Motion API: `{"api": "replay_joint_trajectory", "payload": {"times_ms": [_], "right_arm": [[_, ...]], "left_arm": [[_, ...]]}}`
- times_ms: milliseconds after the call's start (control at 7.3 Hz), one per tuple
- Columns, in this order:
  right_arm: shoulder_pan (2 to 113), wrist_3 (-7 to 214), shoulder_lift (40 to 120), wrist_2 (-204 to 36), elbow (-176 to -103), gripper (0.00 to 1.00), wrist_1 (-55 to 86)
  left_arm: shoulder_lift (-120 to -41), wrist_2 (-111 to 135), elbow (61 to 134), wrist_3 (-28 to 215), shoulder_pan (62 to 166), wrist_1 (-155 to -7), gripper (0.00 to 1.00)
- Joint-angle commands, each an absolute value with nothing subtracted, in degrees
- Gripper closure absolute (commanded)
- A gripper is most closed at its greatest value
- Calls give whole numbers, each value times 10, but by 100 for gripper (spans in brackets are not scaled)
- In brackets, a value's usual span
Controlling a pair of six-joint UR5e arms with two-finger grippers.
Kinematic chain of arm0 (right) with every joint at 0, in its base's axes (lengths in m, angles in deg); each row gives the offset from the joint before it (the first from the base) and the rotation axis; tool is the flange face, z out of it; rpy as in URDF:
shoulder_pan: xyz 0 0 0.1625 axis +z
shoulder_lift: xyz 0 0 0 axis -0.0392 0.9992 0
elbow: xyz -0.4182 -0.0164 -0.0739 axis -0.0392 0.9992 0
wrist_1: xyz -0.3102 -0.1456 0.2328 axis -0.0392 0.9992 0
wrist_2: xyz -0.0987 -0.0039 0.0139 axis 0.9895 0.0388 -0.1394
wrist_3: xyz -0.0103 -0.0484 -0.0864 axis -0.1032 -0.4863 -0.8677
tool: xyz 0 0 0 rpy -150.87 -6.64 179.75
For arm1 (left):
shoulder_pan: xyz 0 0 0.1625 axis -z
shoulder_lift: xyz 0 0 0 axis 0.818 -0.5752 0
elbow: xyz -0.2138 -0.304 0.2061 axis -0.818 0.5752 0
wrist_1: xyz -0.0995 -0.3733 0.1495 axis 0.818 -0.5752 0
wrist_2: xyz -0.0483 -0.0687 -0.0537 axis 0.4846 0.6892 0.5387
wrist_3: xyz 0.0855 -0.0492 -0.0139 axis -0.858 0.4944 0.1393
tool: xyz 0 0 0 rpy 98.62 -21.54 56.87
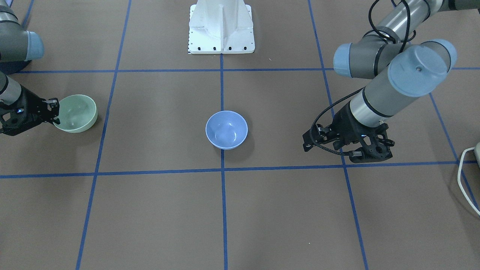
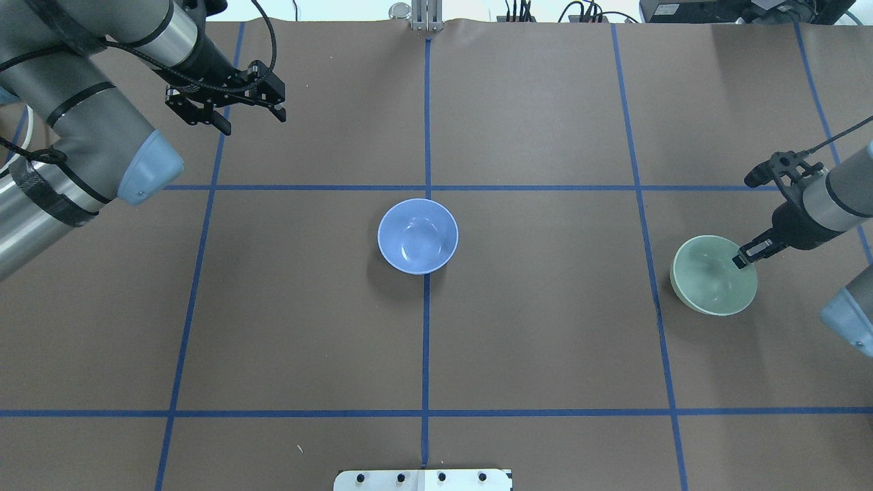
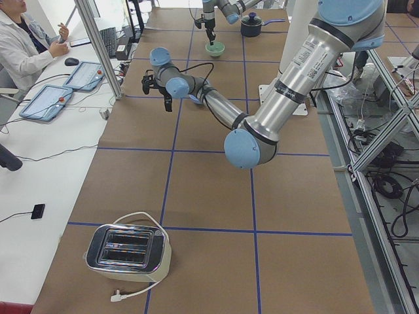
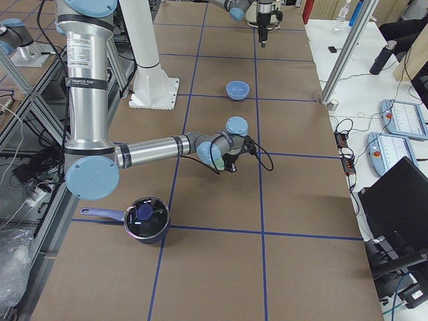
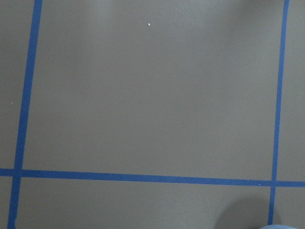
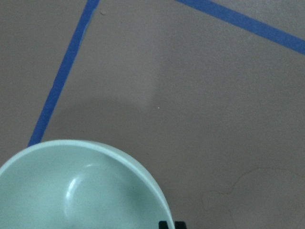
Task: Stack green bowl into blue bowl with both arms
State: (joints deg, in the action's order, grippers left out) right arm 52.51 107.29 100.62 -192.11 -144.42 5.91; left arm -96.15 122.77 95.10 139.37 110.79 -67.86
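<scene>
**Q:** Which object serves as the reference point?
**A:** The light periwinkle-blue round plastic bowl (image 2: 417, 236). It stands mouth up on the brown tabletop (image 2: 545, 327), on a blue tape line (image 2: 425, 354) and straight out from the white pedestal base (image 1: 221, 26).

**Q:** Where is the pale mint-green round plastic bowl (image 2: 709, 279)?
**A:** It is well apart from the blue bowl, on the robot's right of it, and also mouth up. Whether its base touches the tabletop cannot be told.

**Q:** What is the state of the right tool (image 2: 743, 258)?
**A:** It meets the green bowl at the part of the rim turned away from the blue bowl. In the overhead view one black finger reaches over that rim. In the right wrist view the two fingertips (image 6: 165, 224) stand almost together at the bowl's wall, clamped on the rim.

**Q:** And the left tool (image 2: 251, 121)?
**A:** Its fingers are spread apart and hold nothing. It hangs above the tabletop well apart from the blue bowl, on the robot's left of it and farther from the robot.

**Q:** What else do the side views show?
**A:** A silver toaster (image 3: 128, 247) sits far from the blue bowl at the robot's left end. A dark lidded pot (image 4: 146, 219) sits far from it on the robot's right, beyond the green bowl.
</scene>
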Motion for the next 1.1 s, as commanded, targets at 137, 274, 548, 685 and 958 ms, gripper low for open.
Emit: {"api": "replay_joint_trajectory", "payload": {"times_ms": [137, 274, 548, 685, 958], "right_arm": [[525, 1076, 977, -1922, -1444, 89, 67], [525, 1097, 960, -1923, -1444, 89, 68], [524, 1155, 922, -1929, -1445, 89, 70], [522, 1190, 885, -1931, -1447, 89, 96], [521, 1218, 792, -1931, -1453, 89, 203]], "left_arm": [[-956, 1223, 950, 1389, 1108, -679, 3], [-956, 1216, 950, 1382, 1108, -679, 3], [-949, 1216, 953, 1375, 1109, -679, 3], [-939, 1216, 955, 1348, 1111, -680, 3], [-918, 1225, 957, 1301, 1144, -680, 3]]}}
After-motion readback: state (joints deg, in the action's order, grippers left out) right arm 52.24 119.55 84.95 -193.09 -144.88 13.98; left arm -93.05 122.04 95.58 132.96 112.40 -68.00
